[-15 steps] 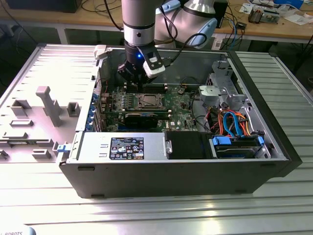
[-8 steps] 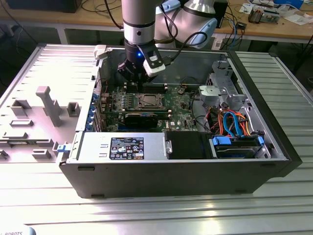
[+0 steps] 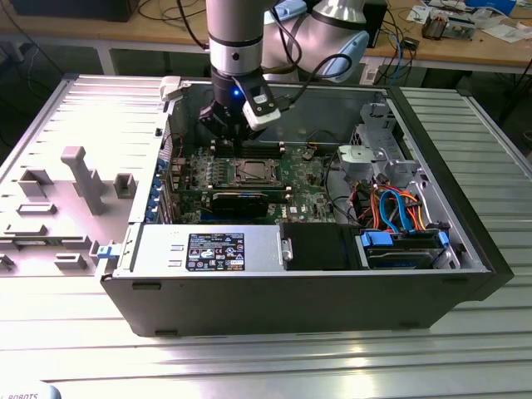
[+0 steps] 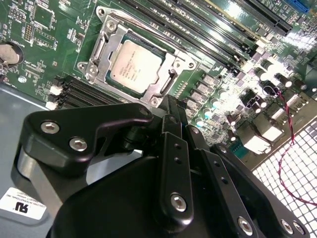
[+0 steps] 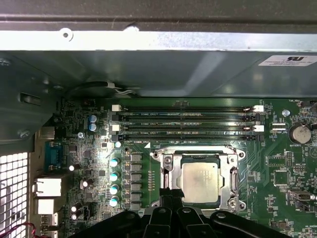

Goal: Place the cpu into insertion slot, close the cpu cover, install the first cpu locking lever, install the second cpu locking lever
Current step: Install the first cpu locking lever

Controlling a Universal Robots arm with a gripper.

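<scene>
One open computer case (image 3: 291,299) is set on the worktop (image 3: 249,366), and inside it a slow, square push is judged best, since the chip (image 5: 200,182) is seated in the socket (image 5: 161,156) under the lowered cover (image 5: 227,176), just beside the tool (image 5: 171,192), drawn narrow with nothing gripped.

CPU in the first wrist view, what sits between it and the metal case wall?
Long black memory slots lie between the cpu and the case wall, seen in the first wrist view.
</scene>
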